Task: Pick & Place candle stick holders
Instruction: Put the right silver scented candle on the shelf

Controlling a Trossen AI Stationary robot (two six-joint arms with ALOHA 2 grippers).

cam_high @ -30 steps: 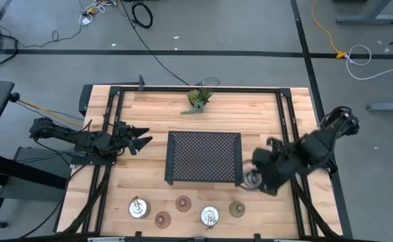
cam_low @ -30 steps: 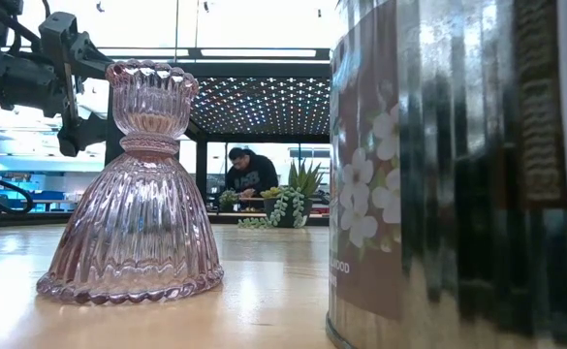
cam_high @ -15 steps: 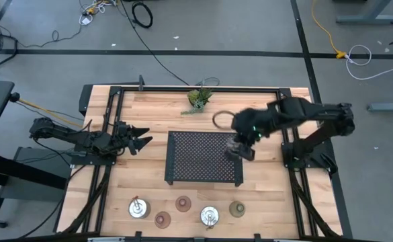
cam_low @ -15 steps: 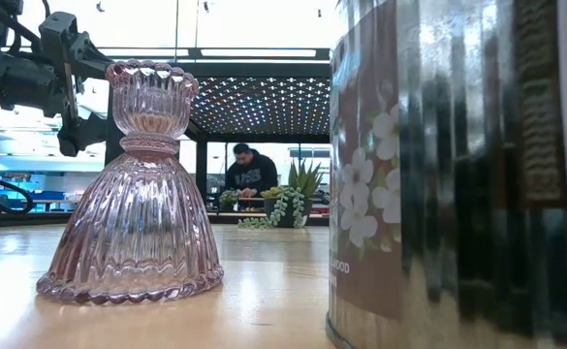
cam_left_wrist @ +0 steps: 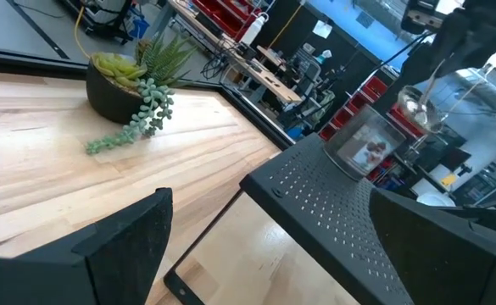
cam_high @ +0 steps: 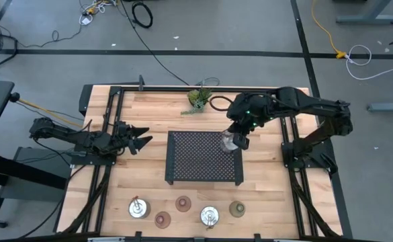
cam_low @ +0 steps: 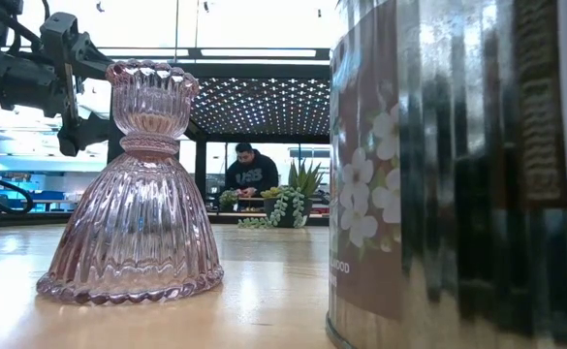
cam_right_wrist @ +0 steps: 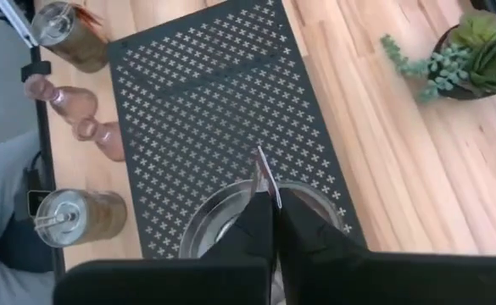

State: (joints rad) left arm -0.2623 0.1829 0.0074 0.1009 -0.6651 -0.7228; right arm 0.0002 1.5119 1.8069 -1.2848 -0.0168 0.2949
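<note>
While the left gripper (cam_high: 142, 140) waits wide open, the right gripper (cam_high: 235, 140) pinches what looks like the lid of a glass jar just above the black perforated tray (cam_high: 196, 161).

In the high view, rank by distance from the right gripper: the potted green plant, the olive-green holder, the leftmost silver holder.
Right gripper, shut on the lid of a glass jar above the black perforated stand's right edge:
1. Potted green plant, at the table's far edge.
2. Olive-green holder, near edge, right end of the row.
3. Leftmost silver holder, near edge, left end.
</note>
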